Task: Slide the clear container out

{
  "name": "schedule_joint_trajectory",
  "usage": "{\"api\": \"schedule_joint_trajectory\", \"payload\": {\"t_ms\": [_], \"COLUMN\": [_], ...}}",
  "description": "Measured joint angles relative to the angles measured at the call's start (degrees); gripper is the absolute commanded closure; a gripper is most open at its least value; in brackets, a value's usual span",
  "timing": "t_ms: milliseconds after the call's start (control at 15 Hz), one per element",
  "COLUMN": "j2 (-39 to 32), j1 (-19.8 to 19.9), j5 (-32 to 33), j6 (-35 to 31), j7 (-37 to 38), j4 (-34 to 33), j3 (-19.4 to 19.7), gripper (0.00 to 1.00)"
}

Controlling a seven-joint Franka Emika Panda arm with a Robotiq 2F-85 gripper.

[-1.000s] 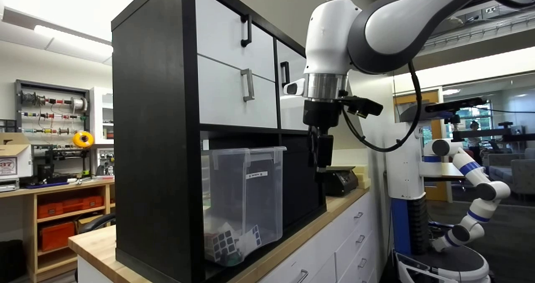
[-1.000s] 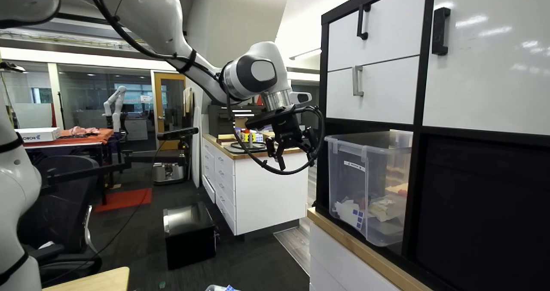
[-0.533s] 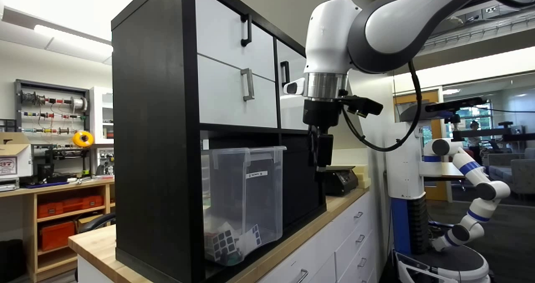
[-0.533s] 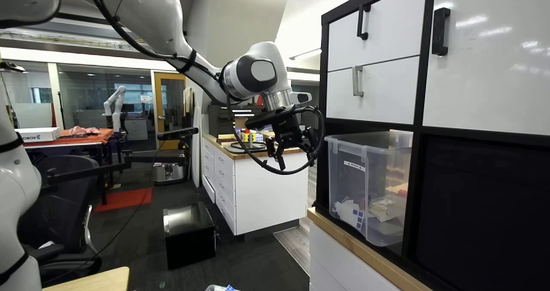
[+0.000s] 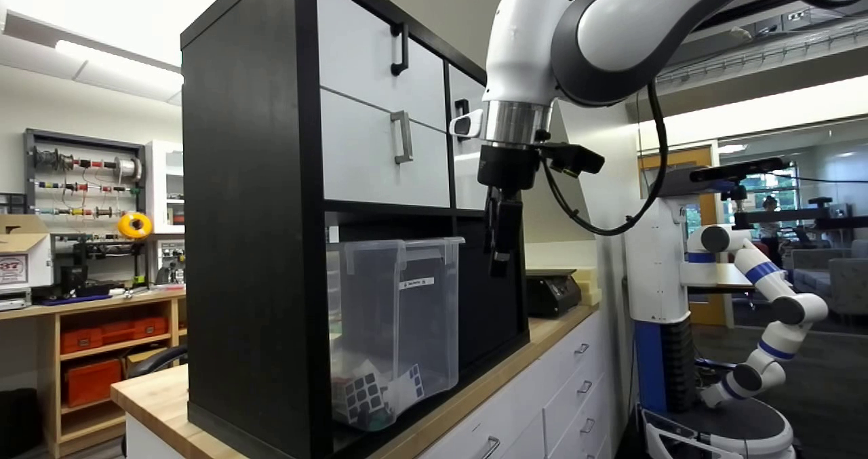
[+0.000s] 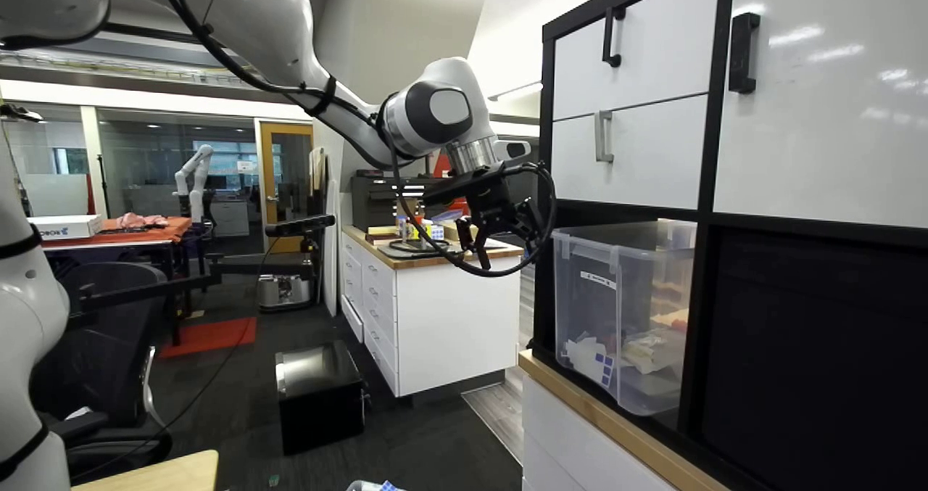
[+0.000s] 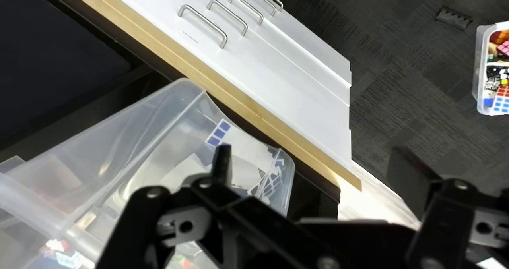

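The clear container (image 5: 430, 310) stands upright in the lower cubby of the black cabinet, its front and rim facing out. It shows in both exterior views (image 6: 587, 295), with small objects and blue-and-white checked pieces at its bottom. In the wrist view the container (image 7: 131, 142) is seen from above, at left. My gripper (image 5: 500, 259) hangs pointing down in front of the cabinet, fingertips a little below rim height in the picture. It also shows in an exterior view (image 6: 511, 253). In the wrist view the fingers (image 7: 312, 159) are wide apart with nothing between them; the left finger overlaps the container's image.
White drawers (image 5: 380, 154) with handles sit above the cubby. The cabinet (image 5: 244, 242) stands on a wooden counter (image 5: 563, 329) over white drawers. A dark device (image 5: 553, 293) is farther along the counter. Another clear bin (image 7: 480, 70) of cubes is on the floor.
My gripper has risen slightly and shifted sideways, left in one picture and right in the opposite picture, nearer the container. It stays open. The container has not moved.
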State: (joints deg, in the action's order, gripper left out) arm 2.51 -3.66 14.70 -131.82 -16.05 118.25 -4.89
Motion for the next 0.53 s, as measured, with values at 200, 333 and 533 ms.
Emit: {"api": "schedule_joint_trajectory", "payload": {"t_ms": [200,333,533], "j2": [-1.3,-2.4,-3.8], "j1": [0.0,0.0,0.0], "j5": [0.2,0.7,1.9], "j6": [-1.9,-3.0,-4.8], "j7": [0.0,0.0,0.0], "j4": [-2.1,-3.4,-4.9], "j3": [0.0,0.0,0.1], "gripper": [0.00,0.00,0.00]}}
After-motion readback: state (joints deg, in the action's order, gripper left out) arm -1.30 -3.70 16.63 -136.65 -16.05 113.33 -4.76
